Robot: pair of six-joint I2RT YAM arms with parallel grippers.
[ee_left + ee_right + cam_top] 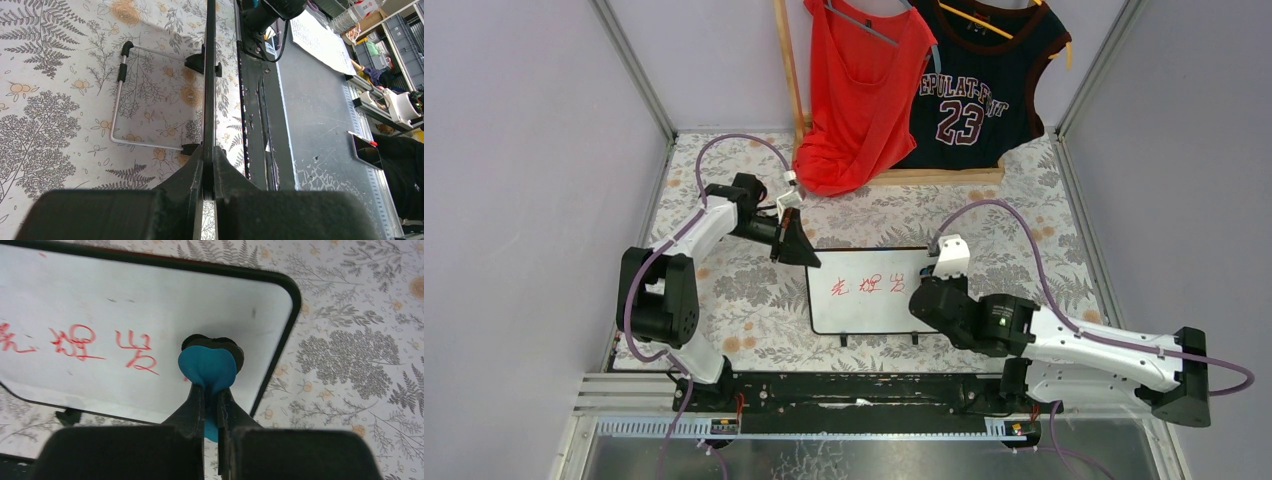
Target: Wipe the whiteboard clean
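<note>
The whiteboard (864, 310) stands tilted on the flowered tablecloth, white with a thin black frame and red handwritten characters (867, 285). My left gripper (792, 243) is shut on the board's upper left corner; in the left wrist view its jaws pinch the board's black edge (209, 75) seen edge-on, with the wire stand (118, 100) behind. My right gripper (212, 390) is shut on a blue eraser (207, 367) whose dark pad touches the board (150, 305) just right of the red characters (75, 340). In the top view my right gripper (929, 285) sits at the board's right edge.
A wooden rack (789, 70) at the back holds a red top (859, 90) and a black jersey numbered 23 (974, 80). Grey walls close in both sides. The black base rail (864, 390) runs along the near edge.
</note>
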